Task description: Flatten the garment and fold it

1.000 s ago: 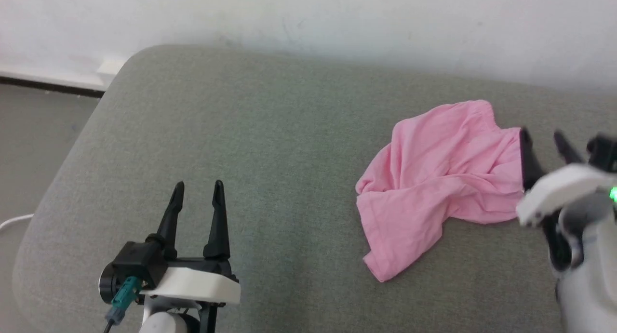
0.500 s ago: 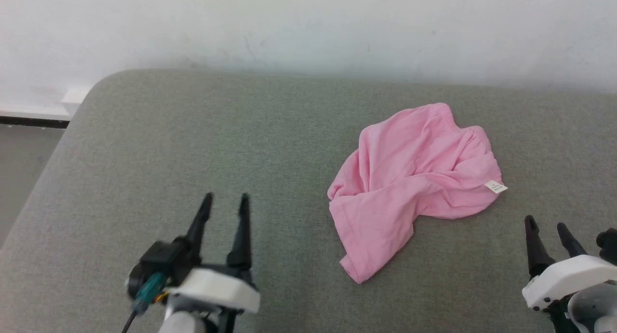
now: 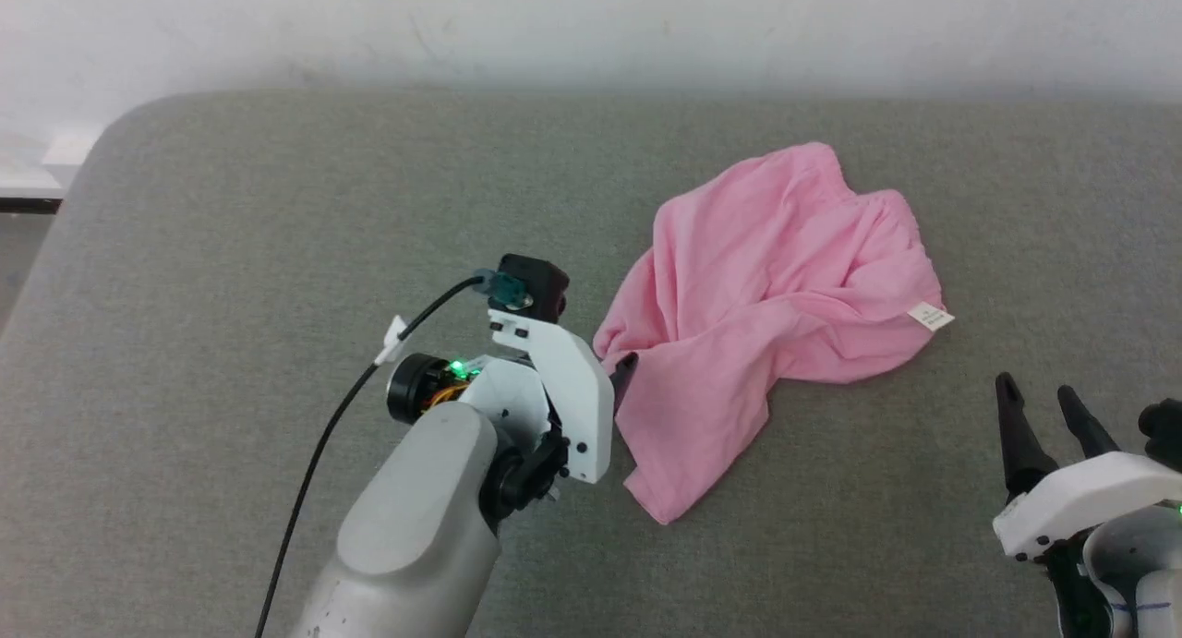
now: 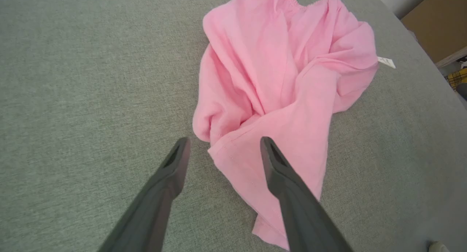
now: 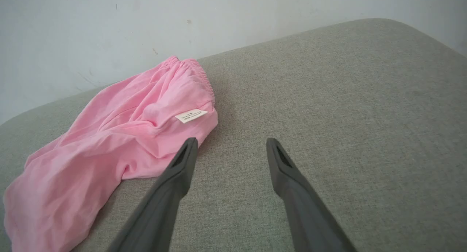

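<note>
On the grey cushion (image 3: pixel 277 232), right of centre in the head view, the garment (image 3: pixel 776 306) is seen lying crumpled, with one leg trailing toward the near edge. A white label (image 3: pixel 931 318) is noted at its right edge. The gathered waistband (image 5: pixel 199 71) is turned toward the wall (image 3: pixel 591 29). The left gripper (image 4: pixel 224 142) is positioned at the garment's left edge, jaws spread, one finger over a stitched hem and the other over bare cushion; contact cannot be told. The right gripper (image 3: pixel 1036 389) is seen at the lower right, jaws spread, clear of the cloth, nothing held.
</note>
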You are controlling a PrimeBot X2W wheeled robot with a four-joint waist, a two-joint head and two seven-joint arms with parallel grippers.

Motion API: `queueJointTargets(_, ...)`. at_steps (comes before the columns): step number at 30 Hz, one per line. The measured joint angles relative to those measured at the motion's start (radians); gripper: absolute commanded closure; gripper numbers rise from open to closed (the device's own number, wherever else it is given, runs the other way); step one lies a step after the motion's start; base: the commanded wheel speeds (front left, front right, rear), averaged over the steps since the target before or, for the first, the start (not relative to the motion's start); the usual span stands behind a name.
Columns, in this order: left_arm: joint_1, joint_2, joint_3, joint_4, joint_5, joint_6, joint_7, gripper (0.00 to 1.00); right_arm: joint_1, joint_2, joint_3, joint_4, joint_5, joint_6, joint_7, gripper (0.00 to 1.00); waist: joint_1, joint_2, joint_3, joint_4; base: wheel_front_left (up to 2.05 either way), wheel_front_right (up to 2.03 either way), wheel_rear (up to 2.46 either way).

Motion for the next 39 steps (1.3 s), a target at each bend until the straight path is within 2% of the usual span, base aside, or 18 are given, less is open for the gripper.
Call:
queueJointTargets(9,-0.027,0.0,-0.056,0.086,-0.082,0.035,0.014,0.0,-0.012,0.0,-0.012,0.002,-0.002,0.0,-0.009,0.0,0.0,0.0,0.059,-0.037,0.0,0.0,0.0)
queueJointTargets(10,-0.028,0.0,-0.059,0.089,-0.094,0.036,0.009,0.05,-0.012,0.0,-0.014,0.002,-0.002,0.0,-0.011,0.0,0.0,0.0,0.062,-0.039,0.0,0.0,0.0)
queueJointTargets(11,-0.029,0.0,-0.064,0.089,-0.103,0.036,0.002,0.59,-0.013,0.0,-0.016,0.003,-0.004,0.0,-0.012,0.0,0.0,0.0,0.065,-0.038,0.0,0.0,0.0)
queueJointTargets(12,-0.032,0.0,-0.07,0.089,-0.109,0.036,-0.009,1.0,-0.013,0.0,-0.017,0.004,-0.007,0.0,-0.012,0.0,0.0,0.0,0.066,-0.036,0.0,0.0,0.0)
queueJointTargets(18,-0.056,0.0,-0.1,0.067,-0.132,0.034,-0.063,1.0,-0.024,0.0,-0.01,0.015,-0.011,0.0,-0.016,0.0,-0.0001,0.0,0.061,-0.012,0.0,0.0,0.0)
queueJointTargets(23,-0.059,0.001,-0.13,-0.037,-0.132,0.017,-0.086,1.0,-0.024,0.0,-0.006,0.034,-0.011,0.0,-0.02,0.0,-0.0001,0.0,0.041,0.009,0.0,0.0,0.0)
queueJointTargets(29,0.049,0.019,-0.255,-0.176,-0.134,-0.032,0.041,1.0,-0.022,0.001,0.004,0.05,-0.007,0.0,-0.026,0.0,-0.0003,0.0,0.015,0.035,0.0,0.0,0.0)
queueJointTargets(33,0.158,0.054,-0.354,-0.192,-0.133,-0.044,0.142,1.0,-0.022,0.001,0.014,0.056,-0.007,0.0,-0.029,0.0,-0.0003,0.0,0.007,0.044,0.0,0.0,0.0)
queueJointTargets(36,0.209,0.07,-0.387,-0.191,-0.144,-0.045,0.19,1.0,-0.022,0.001,0.018,0.061,-0.006,0.0,-0.034,0.0,-0.0003,0.0,0.006,0.046,0.0,0.0,0.0)
queueJointTargets(37,0.215,0.074,-0.392,-0.192,-0.147,-0.045,0.203,0.65,-0.022,0.001,0.019,0.064,-0.006,0.0,-0.034,0.0,-0.0003,0.0,0.005,0.047,0.0,0.0,0.0)
queueJointTargets(38,0.221,0.076,-0.39,-0.194,-0.157,-0.044,0.208,0.0,-0.021,0.001,0.019,0.067,-0.006,0.0,-0.034,0.0,-0.0003,0.0,0.004,0.048,0.0,0.0,0.0)
queueJointTargets(39,0.224,0.077,-0.386,-0.2,-0.164,-0.043,0.209,0.0,-0.021,0.001,0.019,0.069,-0.006,0.0,-0.034,0.0,-0.0003,0.0,0.003,0.049,0.0,0.0,0.0)
